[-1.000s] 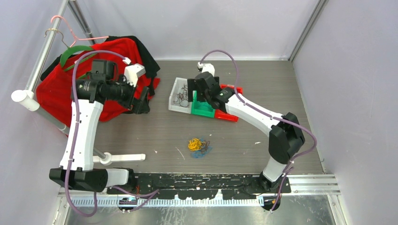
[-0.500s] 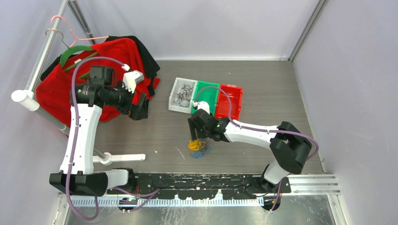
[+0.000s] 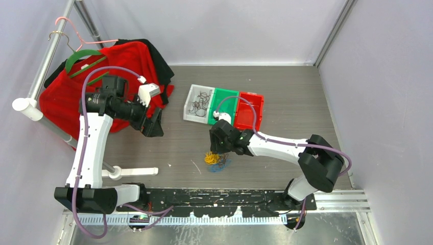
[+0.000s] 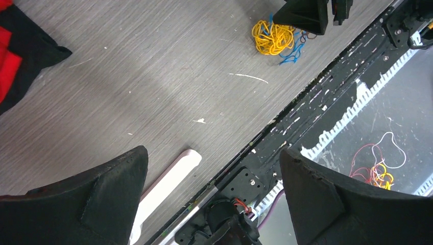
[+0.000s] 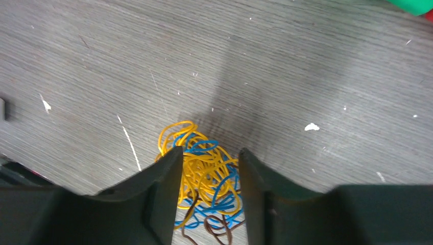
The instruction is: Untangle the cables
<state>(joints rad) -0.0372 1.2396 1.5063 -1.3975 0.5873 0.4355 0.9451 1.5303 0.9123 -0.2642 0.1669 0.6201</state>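
Three colours of cables (image 5: 203, 171), yellow, blue and brown, lie in one tangle on the tabletop (image 3: 291, 97), near the middle of its near edge. My right gripper (image 5: 209, 153) straddles the yellow loops, jaws part-narrowed; whether they pinch I cannot tell. My left gripper (image 4: 212, 153) hangs wide open over the left side, beside the red cloth (image 3: 56, 107).

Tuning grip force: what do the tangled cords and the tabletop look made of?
Cables: thin, smooth, slightly glossy loops in yellow, blue and dark brown that hold springy curls; probably rubber or plastic-coated cord, can't tell which. Table: grey, matte, printed-looking wood grain with white scuffs; likely laminate rather than bare wood.
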